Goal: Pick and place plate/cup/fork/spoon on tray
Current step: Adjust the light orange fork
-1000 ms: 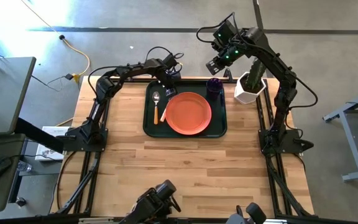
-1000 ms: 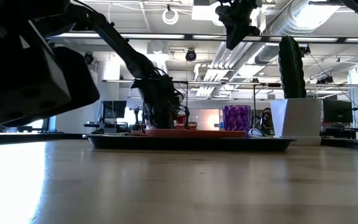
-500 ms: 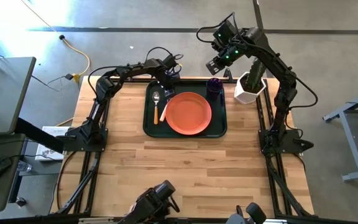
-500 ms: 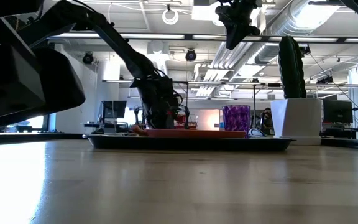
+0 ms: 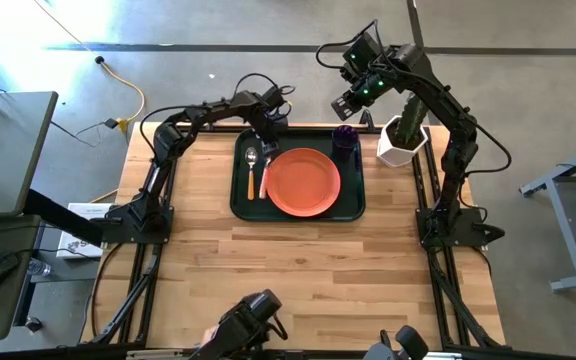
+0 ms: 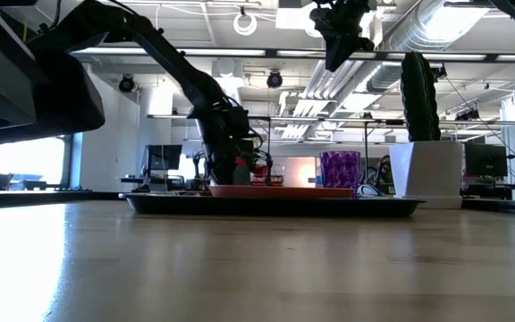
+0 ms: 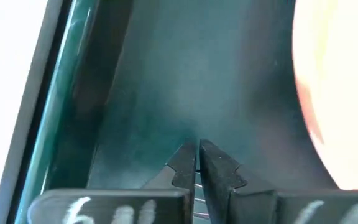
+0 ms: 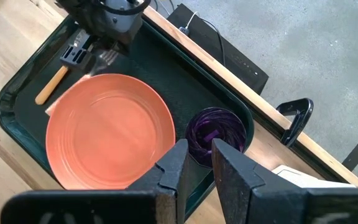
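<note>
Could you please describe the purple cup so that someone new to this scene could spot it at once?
Find the dark green tray on the wooden table. The cup stands in the tray's far corner on the right arm's side, beside the orange plate. It is the only dark purple item, small and round.

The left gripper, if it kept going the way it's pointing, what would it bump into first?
Most likely the tray. The left gripper points down at its bare green floor, fingers shut, with the plate off to one side. How far off the floor is can't be told.
</note>
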You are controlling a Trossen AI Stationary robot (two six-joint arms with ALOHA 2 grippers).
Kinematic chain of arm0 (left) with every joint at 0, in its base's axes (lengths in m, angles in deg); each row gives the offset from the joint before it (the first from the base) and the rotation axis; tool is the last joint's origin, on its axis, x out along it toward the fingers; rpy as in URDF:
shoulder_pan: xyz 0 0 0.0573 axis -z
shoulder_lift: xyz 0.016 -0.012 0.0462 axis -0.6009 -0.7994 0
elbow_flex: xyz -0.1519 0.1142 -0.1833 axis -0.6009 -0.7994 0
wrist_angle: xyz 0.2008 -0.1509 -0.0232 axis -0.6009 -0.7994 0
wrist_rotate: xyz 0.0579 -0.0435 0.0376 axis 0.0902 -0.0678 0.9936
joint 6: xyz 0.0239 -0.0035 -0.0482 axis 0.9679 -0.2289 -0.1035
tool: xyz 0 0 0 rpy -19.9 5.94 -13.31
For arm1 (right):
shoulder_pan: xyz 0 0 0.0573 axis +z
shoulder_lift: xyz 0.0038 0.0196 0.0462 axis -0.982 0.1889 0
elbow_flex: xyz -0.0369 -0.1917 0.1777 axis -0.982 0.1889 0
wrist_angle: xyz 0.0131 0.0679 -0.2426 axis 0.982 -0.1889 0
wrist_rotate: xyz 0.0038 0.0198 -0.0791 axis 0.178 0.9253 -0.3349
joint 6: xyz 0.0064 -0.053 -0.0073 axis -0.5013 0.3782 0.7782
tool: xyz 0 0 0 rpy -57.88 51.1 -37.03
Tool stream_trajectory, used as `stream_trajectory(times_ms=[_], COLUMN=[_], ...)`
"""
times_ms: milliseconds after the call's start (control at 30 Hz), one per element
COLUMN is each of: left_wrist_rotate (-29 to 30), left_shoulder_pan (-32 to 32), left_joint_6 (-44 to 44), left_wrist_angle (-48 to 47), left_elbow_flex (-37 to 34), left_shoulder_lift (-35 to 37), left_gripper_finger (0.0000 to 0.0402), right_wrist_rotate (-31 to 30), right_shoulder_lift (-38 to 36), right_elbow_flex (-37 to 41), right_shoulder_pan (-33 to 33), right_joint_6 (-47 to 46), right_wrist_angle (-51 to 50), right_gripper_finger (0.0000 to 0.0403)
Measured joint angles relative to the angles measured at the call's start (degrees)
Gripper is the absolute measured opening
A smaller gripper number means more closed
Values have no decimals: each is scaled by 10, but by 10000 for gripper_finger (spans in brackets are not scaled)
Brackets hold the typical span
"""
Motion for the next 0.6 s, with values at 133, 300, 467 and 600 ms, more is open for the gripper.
stream_trajectory(times_ms=[133,300,467,600], left_wrist_rotate=[5,5,5,5], left_shoulder_pan=[0,0,0,1], left_joint_6=[9,7,-19,-45], left_wrist_angle=[-16,-27,-26,-26], left_elbow_flex=[3,3,3,3], left_shoulder_lift=[0,0,0,0], left_gripper_finger=[1,1,1,1], right_wrist_rotate=[0,0,0,0], right_shoulder_lift=[0,0,0,0], right_elbow_flex=[0,0,0,0], right_shoulder_pan=[0,0,0,0], right_joint_6=[0,0,0,0], right_wrist_angle=[0,0,0,0], right_gripper_finger=[64,64,64,64])
